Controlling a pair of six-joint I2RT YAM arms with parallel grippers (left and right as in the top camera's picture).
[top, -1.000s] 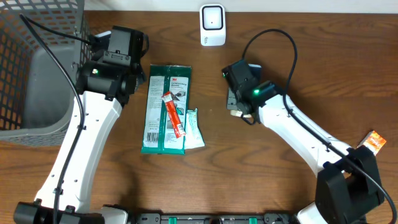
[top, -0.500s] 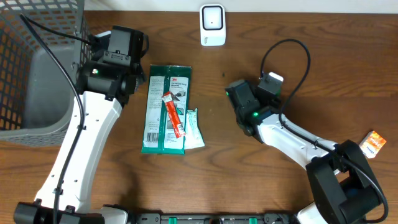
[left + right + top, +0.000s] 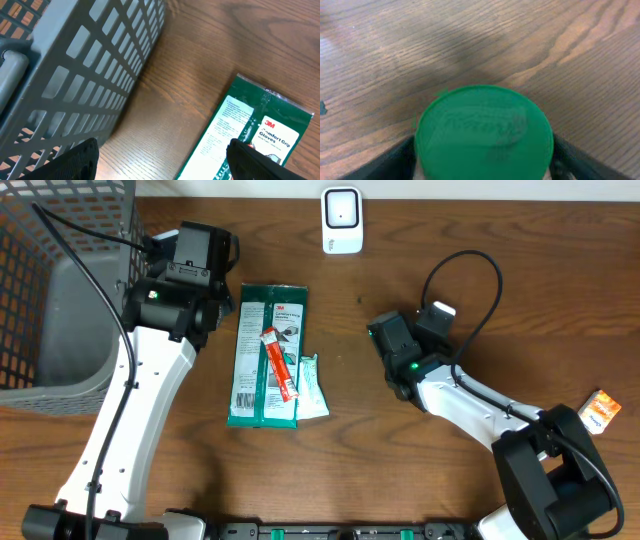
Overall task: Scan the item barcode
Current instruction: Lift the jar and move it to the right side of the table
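Watching right gripper [image 3: 482, 162] around green cap [image 3: 484, 131]: I cannot tell if clamped; loose means drop. Left gripper [image 3: 165, 161] apart.

Left gripper [image 3: 162, 162] — jaws wide apart

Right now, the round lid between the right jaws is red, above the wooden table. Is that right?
No, the lid between the right jaws is green, not red; the right wrist view shows it. It is above the wooden table.
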